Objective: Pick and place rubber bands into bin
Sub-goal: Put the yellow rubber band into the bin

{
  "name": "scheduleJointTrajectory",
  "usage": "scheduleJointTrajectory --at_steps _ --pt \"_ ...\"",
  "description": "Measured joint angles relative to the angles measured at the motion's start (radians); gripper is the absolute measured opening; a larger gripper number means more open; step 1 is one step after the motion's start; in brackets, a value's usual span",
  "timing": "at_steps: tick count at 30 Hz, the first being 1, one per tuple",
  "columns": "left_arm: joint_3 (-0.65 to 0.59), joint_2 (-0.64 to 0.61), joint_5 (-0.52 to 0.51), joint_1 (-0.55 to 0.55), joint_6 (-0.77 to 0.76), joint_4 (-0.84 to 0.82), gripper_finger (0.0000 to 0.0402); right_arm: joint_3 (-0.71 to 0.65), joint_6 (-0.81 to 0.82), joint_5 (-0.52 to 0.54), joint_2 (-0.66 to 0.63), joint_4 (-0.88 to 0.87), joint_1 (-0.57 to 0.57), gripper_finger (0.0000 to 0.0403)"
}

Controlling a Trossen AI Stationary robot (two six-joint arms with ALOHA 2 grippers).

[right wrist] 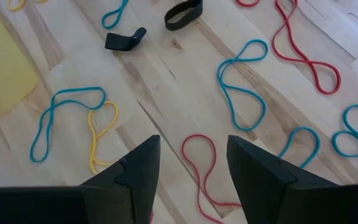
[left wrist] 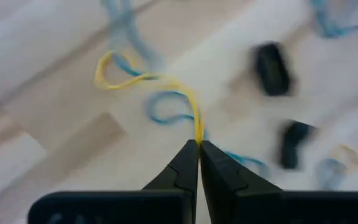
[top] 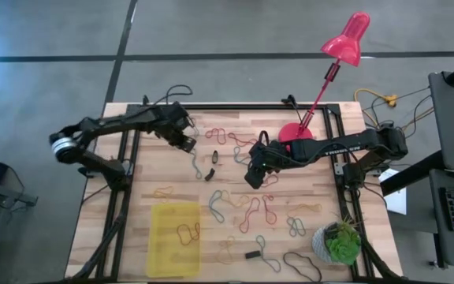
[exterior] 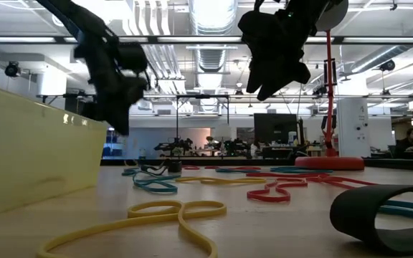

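One yellow rubber band (left wrist: pixel 143 79) dangles from the left gripper (left wrist: pixel 199 144), whose fingers are pinched tight on its end, lifted over the far left part of the table (top: pixel 306 225). Nearer the front left lies the bin (top: pixel 173 238), a yellow tray with one band loop (top: pixel 187 232) showing inside. More rubber bands than I can count for certain lie scattered across the wood, red, blue and yellow. The right gripper (right wrist: pixel 191 163) hovers mid-table with its two fingers spread and empty, above a red band (right wrist: pixel 202 163). Two small dark blocks (top: pixel 212 165) sit between the arms.
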Motion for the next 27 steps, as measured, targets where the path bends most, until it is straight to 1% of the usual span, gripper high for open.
scheduleJointTrajectory --at_steps 4,9,10,12,14,16,19,22,25,27 --pt "0.001 -0.124 -0.02 -0.027 -0.042 -0.108 0.0 0.0 0.0 0.001 0.0 0.005 0.0 0.0173" --pt "0.035 -0.312 -0.015 -0.114 -0.127 -0.259 0.0 0.0 -0.001 0.002 0.0 0.007 0.0 0.0173" --pt "0.047 -0.348 -0.016 -0.14 -0.142 -0.281 0.0 0.0 -0.003 0.002 0.0 0.007 0.0 0.0173" --pt "0.073 -0.422 0.025 -0.208 -0.163 -0.288 0.0 0.0 -0.005 0.002 0.0 0.008 0.0 0.0173" --pt "0.095 -0.487 0.081 -0.282 -0.229 -0.284 0.0 0.0 -0.012 0.002 0.0 0.009 0.0 0.0173" --pt "0.114 -0.534 0.103 -0.367 -0.3 -0.283 0.0 0.0 -0.03 0.002 0.0 0.011 -0.001 0.0173" --pt "0.128 -0.57 0.109 -0.523 -0.394 -0.283 0.0 0.0 -0.045 0.003 0.0 0.014 -0.006 0.0173" --pt "0.123 -0.57 0.093 -0.694 -0.507 -0.284 0.0 0.0 -0.049 0.003 0.0 0.016 -0.013 0.0173" --pt "0.111 -0.526 0.063 -0.86 -0.587 -0.282 0.0 0.0 -0.049 0.003 0.0 0.017 -0.019 0.0173" --pt "0.111 -0.467 0.058 -0.963 -0.604 -0.271 0.0 0.0 -0.049 0.003 0.0 0.017 -0.02 0.0173"
